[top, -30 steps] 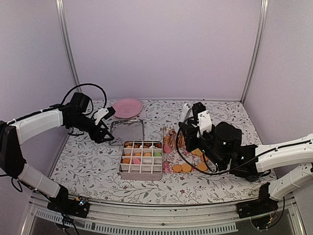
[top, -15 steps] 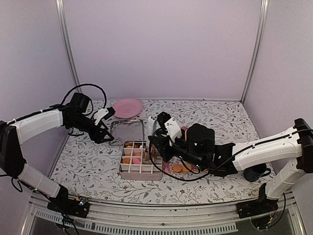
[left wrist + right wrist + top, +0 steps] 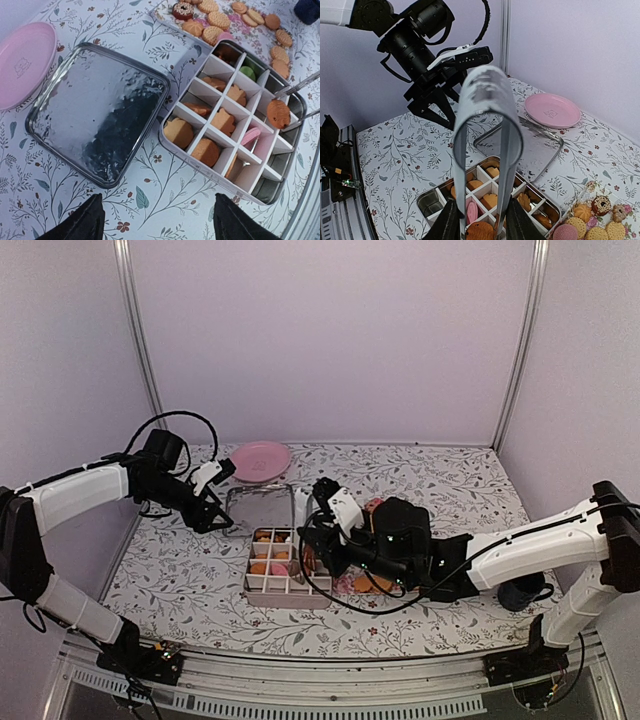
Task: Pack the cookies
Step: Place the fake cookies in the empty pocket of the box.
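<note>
Right wrist view: the right gripper (image 3: 480, 220) is clamped narrowly on metal tongs (image 3: 485, 95), which pinch a golden cookie (image 3: 480, 231) above the divided tin (image 3: 274, 186). Over by the tin's lid (image 3: 97, 112), the left gripper (image 3: 157, 220) hangs wide open, empty. More cookies (image 3: 220, 20) lie on the floral tray (image 3: 161, 10); others sit in the tin's compartments.

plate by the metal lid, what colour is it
The plate is pale pink, best seen in the right wrist view.
</note>
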